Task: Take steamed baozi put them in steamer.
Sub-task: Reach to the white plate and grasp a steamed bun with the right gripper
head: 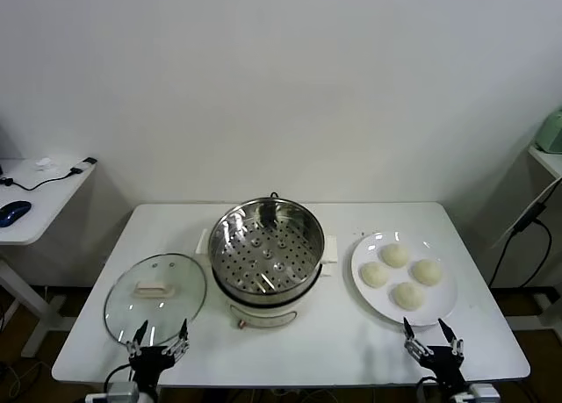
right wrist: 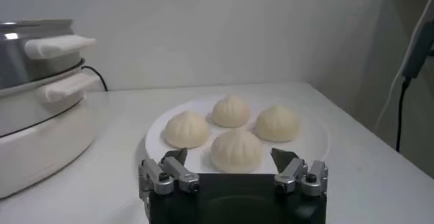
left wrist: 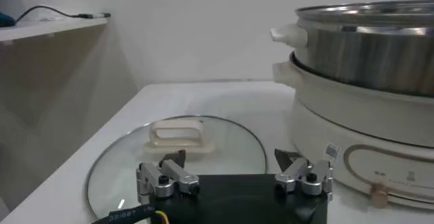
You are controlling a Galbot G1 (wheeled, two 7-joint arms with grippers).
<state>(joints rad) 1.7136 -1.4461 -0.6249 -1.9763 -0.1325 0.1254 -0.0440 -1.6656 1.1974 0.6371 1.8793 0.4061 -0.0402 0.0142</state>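
Observation:
Several cream-white baozi sit on a white plate at the right of the table; the right wrist view shows them close ahead. The steel steamer with its perforated tray stands at the table's middle, empty; its side shows in the left wrist view and in the right wrist view. My right gripper is open and empty at the front edge, just short of the plate. My left gripper is open and empty at the front left, over the near rim of the glass lid.
A round glass lid with a white handle lies flat left of the steamer. A side desk with a mouse and cable stands at far left. A cable hangs at far right. The wall is behind the table.

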